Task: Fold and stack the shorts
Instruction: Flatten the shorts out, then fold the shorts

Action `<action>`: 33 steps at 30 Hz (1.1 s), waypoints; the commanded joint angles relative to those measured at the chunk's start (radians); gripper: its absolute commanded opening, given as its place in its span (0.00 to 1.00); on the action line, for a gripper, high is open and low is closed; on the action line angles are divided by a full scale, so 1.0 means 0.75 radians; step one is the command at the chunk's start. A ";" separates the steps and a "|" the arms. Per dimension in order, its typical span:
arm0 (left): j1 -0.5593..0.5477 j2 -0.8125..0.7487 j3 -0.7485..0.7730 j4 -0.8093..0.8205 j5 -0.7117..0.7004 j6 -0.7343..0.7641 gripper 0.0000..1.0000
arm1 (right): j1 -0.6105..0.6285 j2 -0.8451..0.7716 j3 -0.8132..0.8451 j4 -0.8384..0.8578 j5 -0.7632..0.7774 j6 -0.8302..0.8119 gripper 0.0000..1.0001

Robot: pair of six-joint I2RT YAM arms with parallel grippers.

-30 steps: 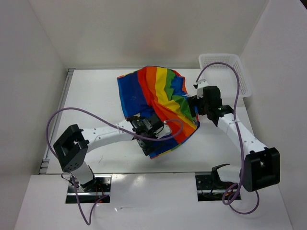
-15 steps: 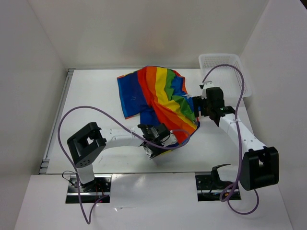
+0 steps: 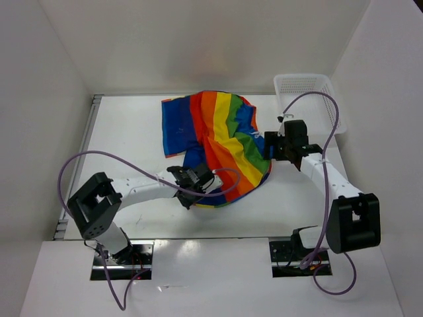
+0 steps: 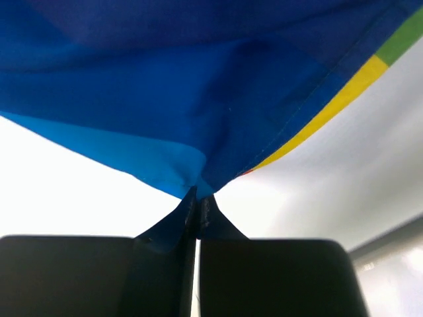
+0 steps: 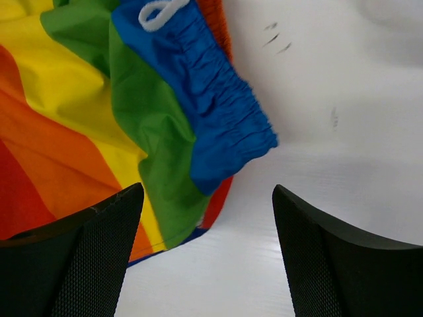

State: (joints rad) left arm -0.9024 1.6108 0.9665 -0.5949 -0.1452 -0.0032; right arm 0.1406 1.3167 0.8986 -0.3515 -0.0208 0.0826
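Note:
The rainbow-striped shorts lie crumpled in the middle of the table, blue part at the far left. My left gripper sits at their near edge. In the left wrist view it is shut on a pinch of the blue hem, which stretches up from the fingertips. My right gripper hovers at the shorts' right side. In the right wrist view it stands open well above the table, with the blue elastic waistband and white drawstring ahead of its fingers, untouched.
A white mesh basket stands at the far right corner. White walls close the table on the left, back and right. Purple cables loop over both arms. Bare white table lies to the right of the waistband.
My left gripper has closed on the blue hem at the shorts' near edge. My right gripper has edged toward the waistband, still open.

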 commanded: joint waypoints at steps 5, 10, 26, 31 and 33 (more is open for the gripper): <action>-0.018 -0.043 0.014 -0.060 -0.048 0.004 0.01 | -0.003 0.097 -0.040 0.101 -0.136 0.307 0.82; 0.049 -0.055 -0.055 -0.047 -0.154 0.004 0.01 | -0.003 0.140 -0.053 0.113 0.038 0.403 0.80; 0.113 -0.043 -0.025 -0.004 -0.187 0.004 0.01 | -0.003 0.382 -0.026 0.217 -0.132 0.534 0.69; 0.148 -0.031 -0.076 0.024 -0.203 0.004 0.01 | -0.003 0.410 -0.026 0.217 -0.238 0.577 0.14; 0.223 -0.019 -0.076 0.065 -0.262 0.004 0.00 | -0.003 0.423 -0.006 0.217 -0.250 0.557 0.00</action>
State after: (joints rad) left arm -0.7948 1.5787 0.9192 -0.5880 -0.2935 -0.0025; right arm 0.1406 1.6203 0.8627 -0.2245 -0.1589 0.4850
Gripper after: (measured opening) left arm 0.011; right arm 0.060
